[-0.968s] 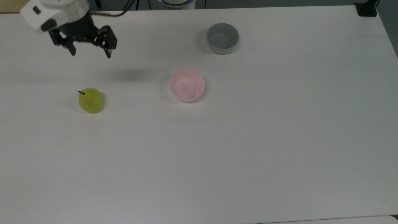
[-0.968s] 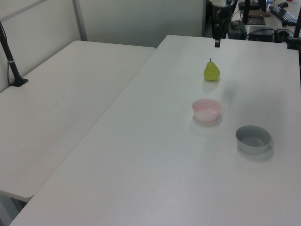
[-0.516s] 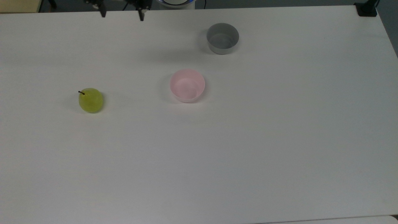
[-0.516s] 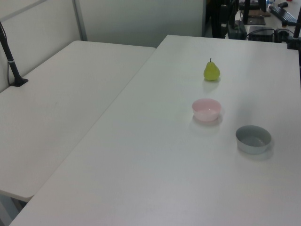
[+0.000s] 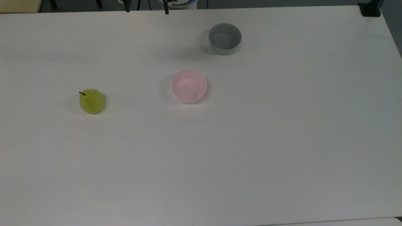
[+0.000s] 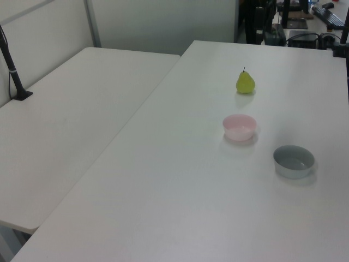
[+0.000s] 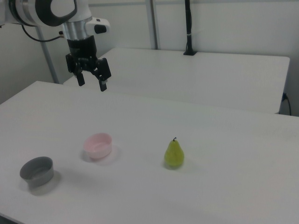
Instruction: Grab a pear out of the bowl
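Top view: the small yellow-green pear (image 5: pixel 91 101) stands on the white counter (image 5: pixel 251 141), at 9 o'clock from the empty pale pink bowl (image 5: pixel 189 86).

Left view: pear upright, so a nudge could topple it.

Right view: the black two-finger gripper (image 7: pixel 90 82) hangs high, fingers spread, holding nothing; it might dive at the bowl.

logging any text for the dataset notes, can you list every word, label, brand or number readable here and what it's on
None: no readable text, label, brand or number on anything.
The pear, the pink bowl, the grey bowl and the white table are all plain.
The arm's white housing above the gripper carries no legible marking in the right view.
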Action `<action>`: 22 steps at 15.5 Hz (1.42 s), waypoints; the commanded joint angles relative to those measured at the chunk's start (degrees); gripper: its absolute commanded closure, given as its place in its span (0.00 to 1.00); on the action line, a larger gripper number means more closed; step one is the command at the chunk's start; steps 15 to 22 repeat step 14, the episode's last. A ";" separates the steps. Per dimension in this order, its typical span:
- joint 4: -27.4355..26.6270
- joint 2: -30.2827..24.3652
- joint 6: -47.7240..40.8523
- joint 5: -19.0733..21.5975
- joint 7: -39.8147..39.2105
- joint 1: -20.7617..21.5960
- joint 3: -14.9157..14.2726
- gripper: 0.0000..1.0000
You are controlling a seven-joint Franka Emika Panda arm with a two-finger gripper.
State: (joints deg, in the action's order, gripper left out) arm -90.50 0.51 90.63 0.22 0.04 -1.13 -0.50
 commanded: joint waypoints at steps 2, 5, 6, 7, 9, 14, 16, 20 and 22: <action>-1.34 -0.78 2.87 1.10 -8.21 1.48 -2.23 0.00; -1.96 -0.86 5.78 2.76 -7.69 1.04 -2.23 0.00; -1.96 -0.86 5.78 2.77 -8.21 0.95 -2.23 0.00; -1.96 -0.86 5.70 2.85 -8.31 0.69 -2.23 0.00; -1.70 -0.86 5.87 2.85 -7.69 0.60 -2.23 0.00; -1.61 -0.95 5.35 2.77 -7.52 0.69 -2.23 0.00; -1.61 -0.95 5.35 2.77 -7.52 0.69 -2.23 0.00; -1.61 -0.95 5.35 2.77 -7.52 0.69 -2.23 0.00; -1.61 -0.95 5.35 2.77 -7.52 0.69 -2.23 0.00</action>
